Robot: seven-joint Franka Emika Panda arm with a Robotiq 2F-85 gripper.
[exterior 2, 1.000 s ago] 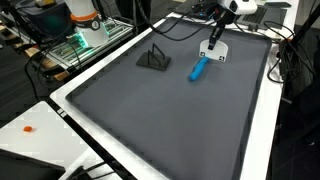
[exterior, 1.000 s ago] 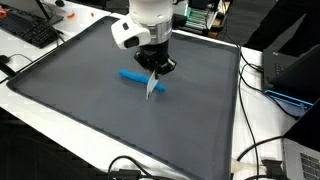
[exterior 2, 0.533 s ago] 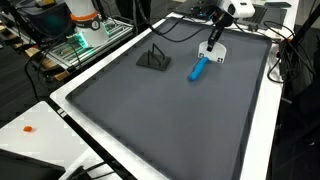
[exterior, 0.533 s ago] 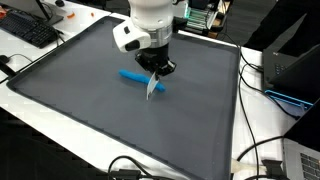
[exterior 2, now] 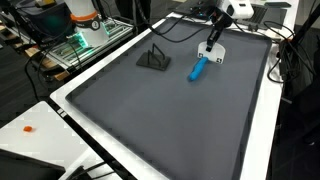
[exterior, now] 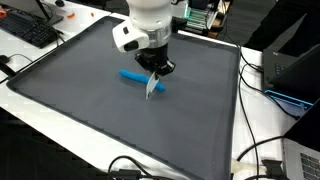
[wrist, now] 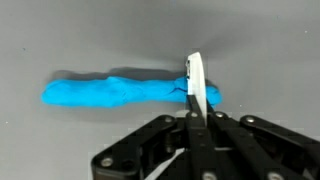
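Robot's black hand (wrist: 197,118) is pinched shut on a thin white flat blade-looking strip (wrist: 196,80), held on edge and pointing straight down. In the wrist view, the strip's tip sits right on the lumpy bright blue clay-like roll (wrist: 120,92), near the roll's right end. I can't tell whether it's pressing in or only touching.

The blue roll lies flat on the big dark grey mat (exterior: 80,80) that covers most of the white counter (exterior 2: 60,150), toward the far side of the mat in an exterior view (exterior 2: 199,68). The white strip (exterior: 152,86) hangs from the hand (exterior: 157,70), over the roll near its end.

Any print on the gear is too small to read.

Also on the mat, well apart from the roll, is a small black triangular stand (exterior 2: 152,58). Off the mat there's a black keyboard (exterior: 30,30), a small orange bit (exterior 2: 28,128) and black cables (exterior: 255,150) along the counter edge. Only the white strip sits between the hand and the roll.
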